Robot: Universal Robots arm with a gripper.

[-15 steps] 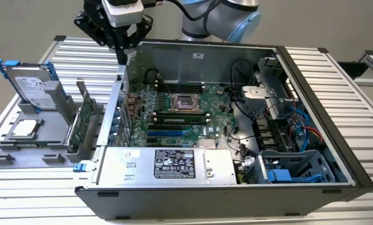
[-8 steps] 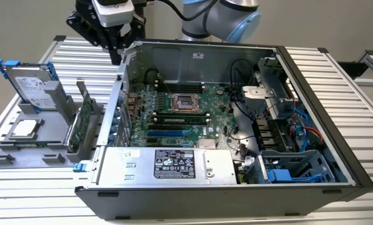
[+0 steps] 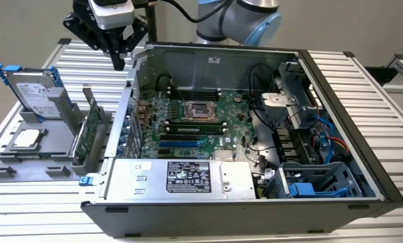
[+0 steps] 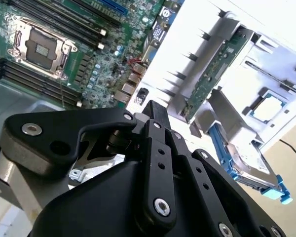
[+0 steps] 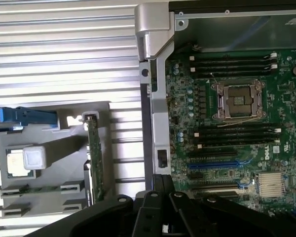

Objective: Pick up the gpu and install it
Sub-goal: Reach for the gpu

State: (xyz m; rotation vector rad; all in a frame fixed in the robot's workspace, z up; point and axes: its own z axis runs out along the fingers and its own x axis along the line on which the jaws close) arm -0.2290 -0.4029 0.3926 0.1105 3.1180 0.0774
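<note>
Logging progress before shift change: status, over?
End effector shut, empty, hovering beside black computer case. Green circuit-board gpu upright in grey holder, untouched. Case wall close alongside.

Grey arm (image 3: 232,20) with pale blue joint caps (image 3: 268,24), black cable (image 3: 181,11), black end effector (image 3: 118,63) with silver screws (image 4: 161,206).

Holder (image 3: 26,169) beside case (image 3: 188,223).
The gpu (image 3: 88,134) stands upright in the holder, at the exterior view's left of the case; hard drive (image 3: 33,93) further left.
</note>
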